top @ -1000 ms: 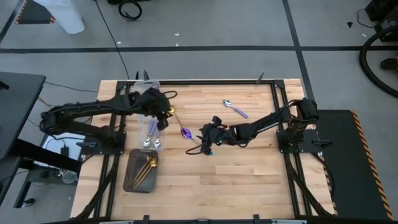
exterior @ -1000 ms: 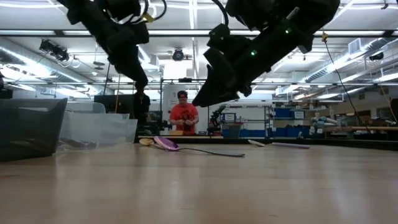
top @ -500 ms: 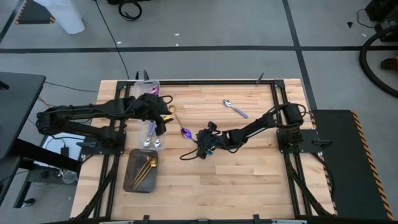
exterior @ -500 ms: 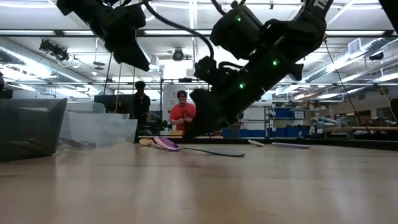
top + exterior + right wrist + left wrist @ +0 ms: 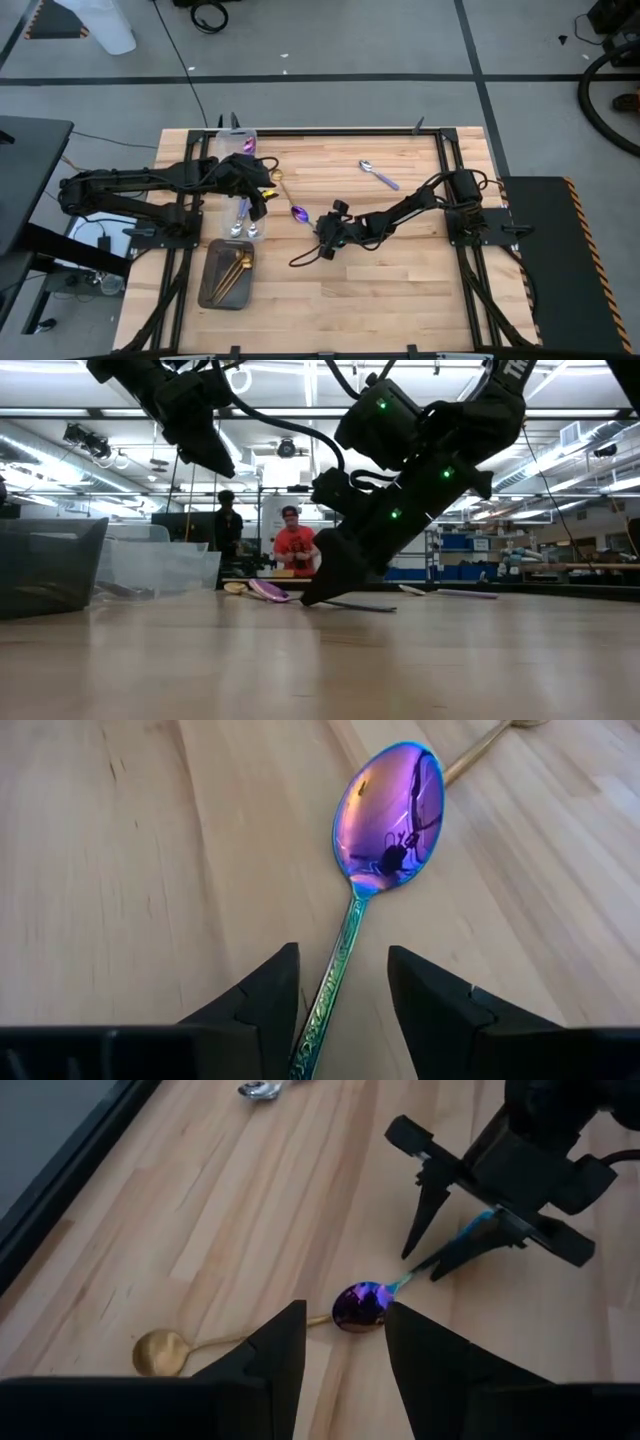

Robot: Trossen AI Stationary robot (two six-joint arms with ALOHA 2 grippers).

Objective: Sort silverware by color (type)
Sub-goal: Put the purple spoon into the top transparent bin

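**Right gripper poised over the purple spoon's handle**

The right gripper (image 5: 340, 1010) sits low at mid-table, its fingers parted astride the purple spoon (image 5: 385, 815), gripping nothing. Closing squarely on the slim handle looks best. Farther off, the left gripper (image 5: 340, 1350) hovers open and empty. The handle's far end is hidden.

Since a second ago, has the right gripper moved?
Yes. The right gripper dropped toward the table, straddling the purple spoon's handle.
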